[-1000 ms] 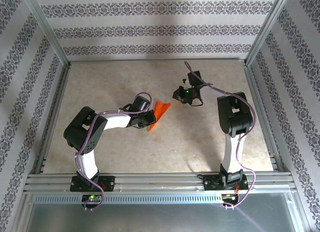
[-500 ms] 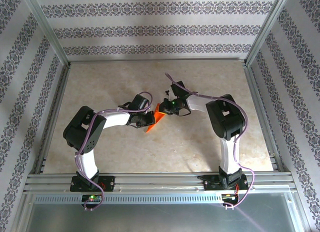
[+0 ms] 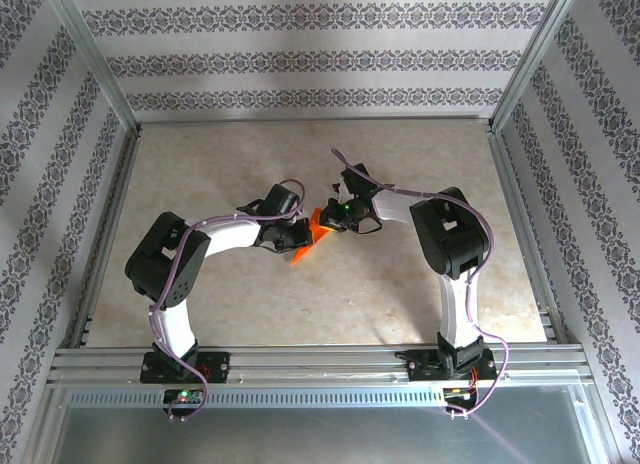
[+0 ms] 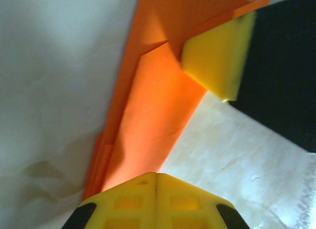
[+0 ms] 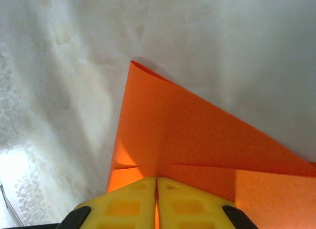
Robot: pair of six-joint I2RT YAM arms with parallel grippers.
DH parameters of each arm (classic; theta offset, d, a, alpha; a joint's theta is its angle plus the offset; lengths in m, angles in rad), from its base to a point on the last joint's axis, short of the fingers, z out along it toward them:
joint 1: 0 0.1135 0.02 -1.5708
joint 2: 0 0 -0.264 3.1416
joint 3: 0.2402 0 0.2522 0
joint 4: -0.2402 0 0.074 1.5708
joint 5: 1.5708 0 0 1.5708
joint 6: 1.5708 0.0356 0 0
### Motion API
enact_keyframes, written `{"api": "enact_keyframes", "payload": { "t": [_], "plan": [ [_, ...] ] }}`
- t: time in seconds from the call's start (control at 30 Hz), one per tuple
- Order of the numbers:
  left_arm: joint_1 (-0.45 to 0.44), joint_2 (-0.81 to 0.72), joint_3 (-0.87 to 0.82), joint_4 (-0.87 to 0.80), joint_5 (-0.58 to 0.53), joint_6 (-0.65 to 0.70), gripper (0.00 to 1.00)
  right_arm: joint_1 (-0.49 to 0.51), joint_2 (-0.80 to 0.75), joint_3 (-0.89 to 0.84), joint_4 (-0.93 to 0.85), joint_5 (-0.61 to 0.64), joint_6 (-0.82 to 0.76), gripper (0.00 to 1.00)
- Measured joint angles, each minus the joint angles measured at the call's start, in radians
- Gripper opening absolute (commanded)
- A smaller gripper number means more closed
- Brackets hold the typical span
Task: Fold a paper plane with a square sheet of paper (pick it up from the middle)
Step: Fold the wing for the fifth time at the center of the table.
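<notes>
— What has moved?
— The right arm has swung in from the far right. Its right gripper (image 3: 329,216) now meets the folded orange paper (image 3: 306,248) at mid-desk (image 3: 420,294), opposite the left gripper (image 3: 296,238), which is shut but holds no paper.
— Are both pinching it?
— No, only the right one. On the right wrist camera the yellow fingers (image 5: 123,204) are pressed together with a sliver of orange in the seam. The left wrist camera shows its own fingers shut with no orange in the seam, plus the right gripper's yellow pad (image 4: 217,56) lying on the paper's far edge.
— How much of the paper shows?
— Little from above: both wrists cover it, leaving a pointed orange tip toward the near side. Whether it rests on the desk or hangs just above, I cannot tell. Close up, layered folds show, but the corners run out of frame.
</notes>
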Motion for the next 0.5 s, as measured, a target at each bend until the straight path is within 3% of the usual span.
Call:
{"api": "enact_keyframes", "payload": {
  "t": [0.5],
  "plan": [
    [0.000, 0.097, 0.056, 0.045, 0.033, -0.044, 0.04, 0.000, 0.000, 0.005, -0.011, 0.007, 0.021, 0.11]
  ]
}}
